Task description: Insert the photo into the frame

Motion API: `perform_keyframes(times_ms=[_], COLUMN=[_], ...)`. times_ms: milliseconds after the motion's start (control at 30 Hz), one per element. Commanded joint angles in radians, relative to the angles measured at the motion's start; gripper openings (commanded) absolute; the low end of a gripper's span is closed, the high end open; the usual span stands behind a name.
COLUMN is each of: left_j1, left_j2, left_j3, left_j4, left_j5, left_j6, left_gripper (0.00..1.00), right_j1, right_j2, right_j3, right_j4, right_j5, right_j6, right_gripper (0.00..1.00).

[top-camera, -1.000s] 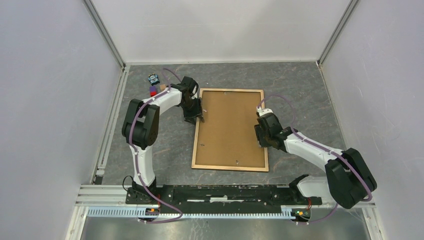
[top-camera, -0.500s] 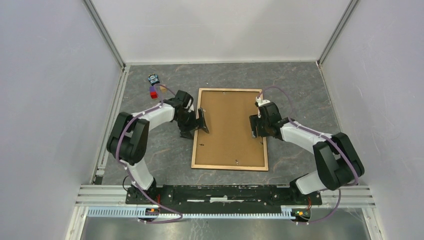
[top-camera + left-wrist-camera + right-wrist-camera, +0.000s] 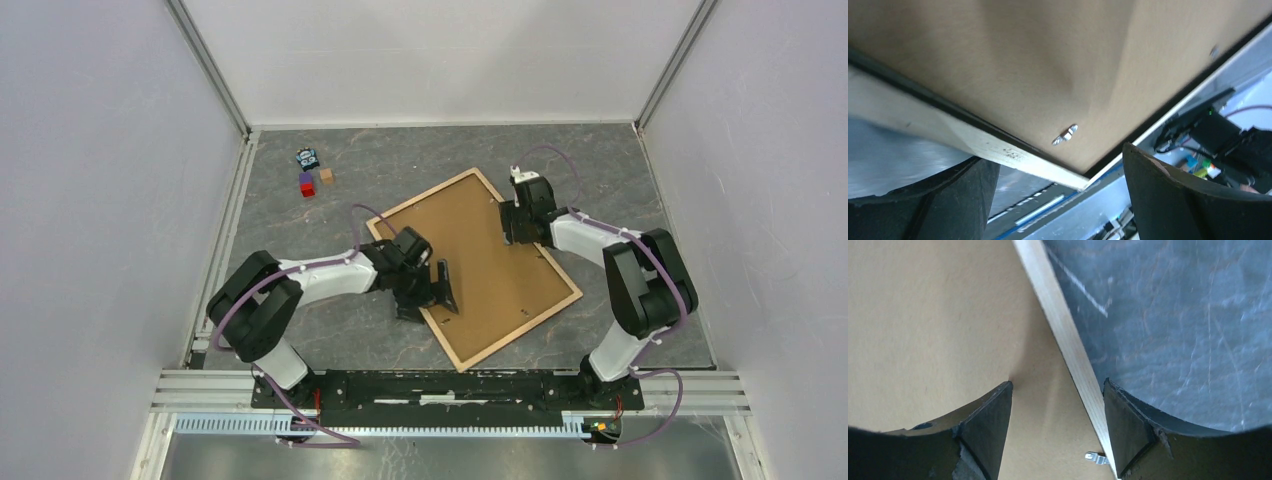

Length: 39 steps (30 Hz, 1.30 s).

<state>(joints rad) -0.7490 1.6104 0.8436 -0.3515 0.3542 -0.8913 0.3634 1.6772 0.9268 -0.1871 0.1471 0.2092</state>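
The frame (image 3: pixel 480 265) lies back-up and diagonal on the grey table, with light wood rails around a brown backing board. The photo is hidden from view. My left gripper (image 3: pixel 440 290) is open at the frame's near-left rail. In the left wrist view that rail (image 3: pixel 948 135) and a metal clip (image 3: pixel 1065 135) sit just ahead of my open left gripper (image 3: pixel 1055 160). My right gripper (image 3: pixel 512 225) is at the far-right rail. In its wrist view my right gripper (image 3: pixel 1058 385) is open and straddles the rail (image 3: pixel 1063 325), one finger (image 3: pixel 983 430) over the board, the other outside.
Small items sit at the back left: a blue-black object (image 3: pixel 307 157), a red and purple block (image 3: pixel 306 184) and a brown cube (image 3: pixel 327 175). White walls close in both sides and the back. The arms' mounting rail (image 3: pixel 450 385) runs along the near edge.
The frame has swung counter-clockwise from square to diagonal. My left gripper moved nearer and right along its rail; my right gripper moved farther back. Both jaws have opened wider.
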Motion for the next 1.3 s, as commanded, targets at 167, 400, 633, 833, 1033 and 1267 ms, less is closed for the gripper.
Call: perform_keyframes(times_ms=[167, 400, 633, 833, 1033, 1267], left_j1=[-0.185, -0.161, -0.085, 0.004, 0.014, 0.019], left_j2=[0.104, -0.053, -0.135, -0.112, -0.074, -0.024], left_j3=[0.116, 0.248, 0.412, 0.453, 0.482, 0.525], left_j4=[0.274, -0.087, -0.272, -0.147, -0.111, -0.150], left_j5=[0.024, -0.097, -0.307, -0.248, -0.223, -0.236], left_j6=[-0.102, 0.203, 0.362, 0.261, 0.260, 0.351], left_gripper=[0.97, 1.00, 1.00, 1.00, 1.00, 1.00], right_j1=[0.041, 0.042, 0.026, -0.129, -0.315, -0.330], right_j2=[0.206, 0.060, -0.285, -0.494, -0.559, -0.475], right_j3=[0.297, 0.376, 0.016, -0.209, -0.375, -0.413], right_j4=[-0.031, -0.223, -0.198, -0.166, -0.110, -0.018], right_j5=[-0.258, -0.064, -0.033, -0.071, -0.208, -0.307], right_j6=[-0.036, -0.103, -0.063, -0.003, 0.147, 0.134], right_gripper=[0.71, 0.84, 0.91, 0.96, 0.88, 0.75])
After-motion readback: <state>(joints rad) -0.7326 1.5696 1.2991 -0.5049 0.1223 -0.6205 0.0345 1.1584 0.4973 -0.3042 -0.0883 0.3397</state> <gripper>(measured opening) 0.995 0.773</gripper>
